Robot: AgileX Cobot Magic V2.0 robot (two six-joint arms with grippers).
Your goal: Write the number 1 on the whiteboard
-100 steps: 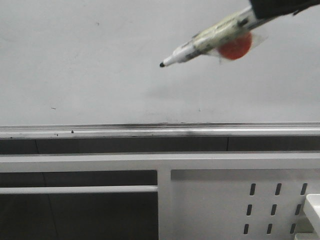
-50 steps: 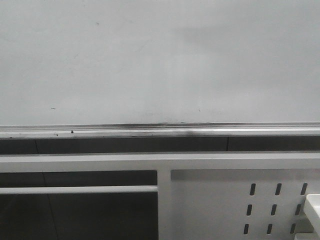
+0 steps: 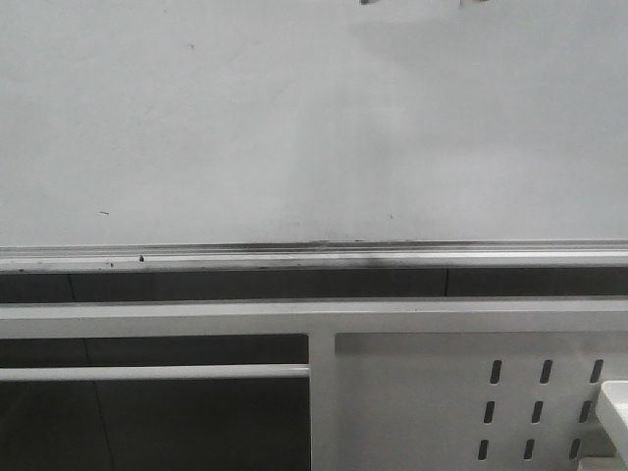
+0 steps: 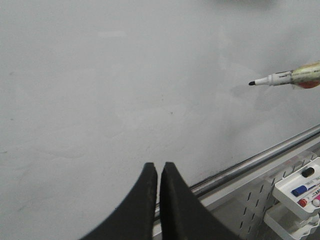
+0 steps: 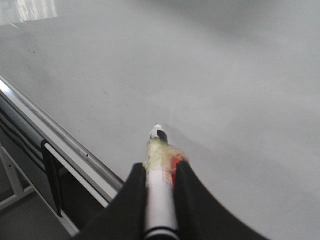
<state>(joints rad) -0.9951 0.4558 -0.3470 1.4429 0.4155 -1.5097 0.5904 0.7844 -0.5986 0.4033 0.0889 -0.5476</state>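
Gone from mid-board: the marker, which a sec ago crossed the upper right of the front view, now shows there only as two tiny dark slivers at the top edge, w/ a faint grey shadow under them. No number 1 stroke can be seen; the whiteboard (image 3: 245,118) is bare except for a few small dark specks, and it fills the upper half of the front view, its silver ledge (image 3: 314,257) running along the lower edge.

Right gripper (image 5: 159,175) is clamped on the marker (image 5: 159,165), black fingers pressed to both sides of the barrel, which carries yellowish tape and a red-orange patch. Its dark tip points at the board; whether it touches can't be told from the right wrist view. In the left wrist view the tip sits just off the surface, pointing along it, w/ the barrel running out of frame.

Left gripper (image 4: 158,172) holds nothing, fingers closed together w/ only a hairline gap, facing the board's blank area.

Below the ledge: white perforated panel (image 3: 471,402), and a white tray (image 4: 300,187) of spare markers hung on it.
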